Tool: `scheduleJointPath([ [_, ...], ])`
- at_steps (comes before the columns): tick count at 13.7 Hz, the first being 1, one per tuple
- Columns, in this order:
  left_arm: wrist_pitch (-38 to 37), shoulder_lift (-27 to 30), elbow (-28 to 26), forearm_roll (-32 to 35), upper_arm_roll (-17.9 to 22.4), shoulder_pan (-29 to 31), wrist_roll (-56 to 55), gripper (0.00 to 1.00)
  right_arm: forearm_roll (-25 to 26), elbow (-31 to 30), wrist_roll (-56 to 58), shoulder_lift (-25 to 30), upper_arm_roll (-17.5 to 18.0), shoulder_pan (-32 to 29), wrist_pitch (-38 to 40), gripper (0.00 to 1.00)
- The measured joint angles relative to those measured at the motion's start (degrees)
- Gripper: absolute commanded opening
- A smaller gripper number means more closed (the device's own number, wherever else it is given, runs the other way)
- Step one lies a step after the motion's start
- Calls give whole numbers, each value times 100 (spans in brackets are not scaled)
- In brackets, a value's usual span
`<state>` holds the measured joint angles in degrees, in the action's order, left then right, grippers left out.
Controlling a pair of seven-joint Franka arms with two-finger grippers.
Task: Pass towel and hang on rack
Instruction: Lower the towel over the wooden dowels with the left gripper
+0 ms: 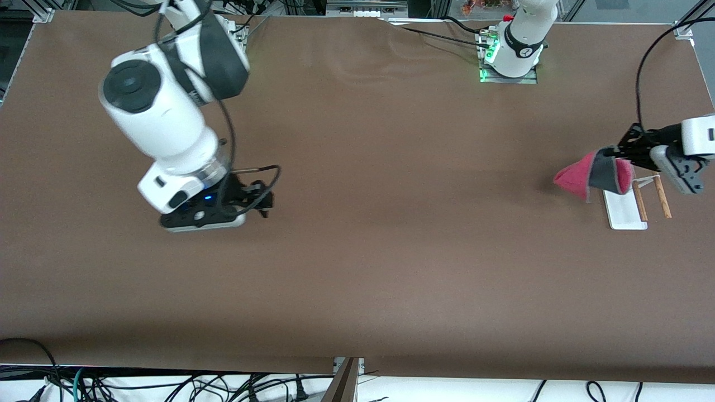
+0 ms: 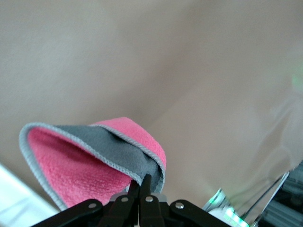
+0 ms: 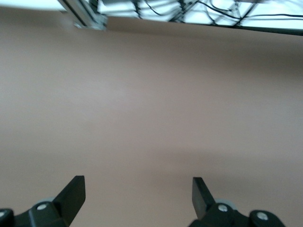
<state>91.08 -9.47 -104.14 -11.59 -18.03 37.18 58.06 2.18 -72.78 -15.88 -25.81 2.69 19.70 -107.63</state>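
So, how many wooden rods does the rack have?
2. Both brown rods lie side by side on the rack at the left arm's end of the table, their upper ends hidden by the towel and left gripper.

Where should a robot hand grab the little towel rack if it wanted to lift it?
Probably by the wooden rods, coming down from above with fingers straddling one rod. They stand raised on thin supports over the rack's flat white base, which lies too flush on the table to pinch.

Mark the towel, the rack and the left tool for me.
towel (image 1: 575,177): front view, pink face.
rack (image 1: 621,215): front view, white base.
left tool (image 2: 141,185): left wrist view, fingertips pinching the towel.
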Motion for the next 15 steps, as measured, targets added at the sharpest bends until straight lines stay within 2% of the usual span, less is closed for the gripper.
scheduleJointPath([
  [4, -150, -554, 474, 246, 6, 779, 995, 0, -91, 5, 505, 47, -1, -902, 397, 100],
  [7, -150, -946, 882, 623, 5, 1123, 1577, 0, -136, 4, 953, 279, -15, -1397, 777, 100],
  [10, -153, -1343, 1397, 874, 4, 1350, 2185, 0, -127, -118, 985, 635, -49, -1551, 1208, 100],
  [12, -154, -1558, 1533, 905, 30, 1528, 2489, 0, 3, -428, 986, 969, -53, -1613, 1270, 100],
  [15, -138, -1868, 1643, 906, 291, 1616, 2880, 0, 166, -809, 988, 1363, -56, -1647, 1308, 100],
])
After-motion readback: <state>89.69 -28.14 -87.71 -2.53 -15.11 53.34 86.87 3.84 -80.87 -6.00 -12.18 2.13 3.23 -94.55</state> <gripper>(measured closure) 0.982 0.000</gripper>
